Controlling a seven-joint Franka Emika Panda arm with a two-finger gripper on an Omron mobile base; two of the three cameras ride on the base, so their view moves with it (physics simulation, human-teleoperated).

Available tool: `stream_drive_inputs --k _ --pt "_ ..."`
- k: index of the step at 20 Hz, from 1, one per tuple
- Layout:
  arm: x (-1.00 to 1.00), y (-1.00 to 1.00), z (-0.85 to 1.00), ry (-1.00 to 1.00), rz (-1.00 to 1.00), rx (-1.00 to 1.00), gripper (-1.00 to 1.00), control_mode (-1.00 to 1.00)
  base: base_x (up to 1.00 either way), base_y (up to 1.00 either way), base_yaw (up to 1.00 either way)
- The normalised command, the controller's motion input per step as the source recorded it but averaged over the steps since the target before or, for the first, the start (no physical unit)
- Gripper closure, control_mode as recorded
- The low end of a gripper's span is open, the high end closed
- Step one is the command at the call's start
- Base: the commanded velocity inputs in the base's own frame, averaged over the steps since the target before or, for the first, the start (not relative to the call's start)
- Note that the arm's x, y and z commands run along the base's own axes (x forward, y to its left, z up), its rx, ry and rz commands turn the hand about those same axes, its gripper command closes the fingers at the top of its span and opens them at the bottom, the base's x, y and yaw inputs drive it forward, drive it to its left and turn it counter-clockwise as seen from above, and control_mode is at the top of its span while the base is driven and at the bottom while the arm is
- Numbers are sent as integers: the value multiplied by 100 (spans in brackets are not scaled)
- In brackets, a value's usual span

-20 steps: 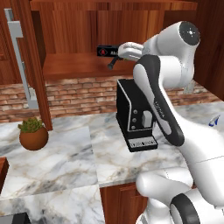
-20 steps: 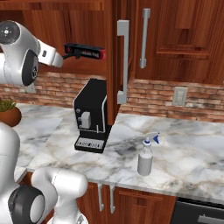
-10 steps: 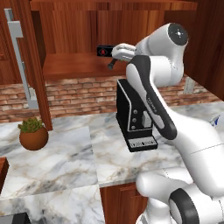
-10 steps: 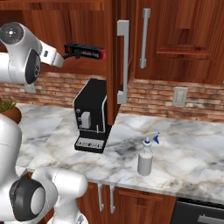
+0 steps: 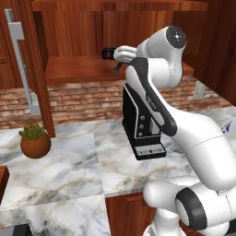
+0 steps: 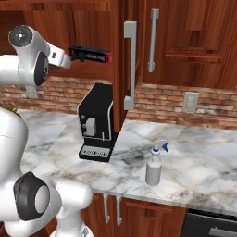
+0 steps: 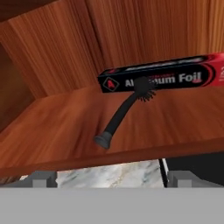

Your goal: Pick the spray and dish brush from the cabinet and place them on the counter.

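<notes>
The dish brush (image 7: 120, 114), slim and black, lies on the cabinet shelf (image 7: 52, 131), its bristled head resting against a black-and-red foil box (image 7: 175, 78). My gripper (image 7: 110, 178) hovers open just in front of the shelf edge, both fingertips (image 7: 41, 177) wide apart and empty, short of the brush's handle end. From the left base view, the hand reaches into the cabinet (image 5: 78, 69) beside the foil box (image 5: 108, 53). The spray (image 6: 154, 165) stands upright on the counter (image 6: 203, 152), right of the coffee machine.
A black coffee machine (image 6: 97, 121) stands on the counter directly below the shelf. The cabinet door (image 6: 121, 55) hangs open with its grey bar handle (image 6: 130, 65) near the machine. A small potted plant (image 5: 34, 140) sits at the counter's left.
The arm's elbow has swung a little to the left and the hand has edged closer to the shelf. Brush, foil box and spray have stayed put.
</notes>
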Motion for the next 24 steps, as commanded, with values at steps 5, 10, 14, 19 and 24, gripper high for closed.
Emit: stream_drive_inputs --k 5,10,14,19,24 --pt "36 0 -5 1 0 -4 -100 -100 0 0 0" --pt "28 1 -21 1 0 -2 -100 -100 0 0 0" --pt "27 1 -22 0 0 -2 -100 -100 0 0 0" --pt "34 6 -10 0 0 -3 -100 -100 0 0 0" --pt "41 10 -5 0 0 -4 -100 -100 0 0 0"
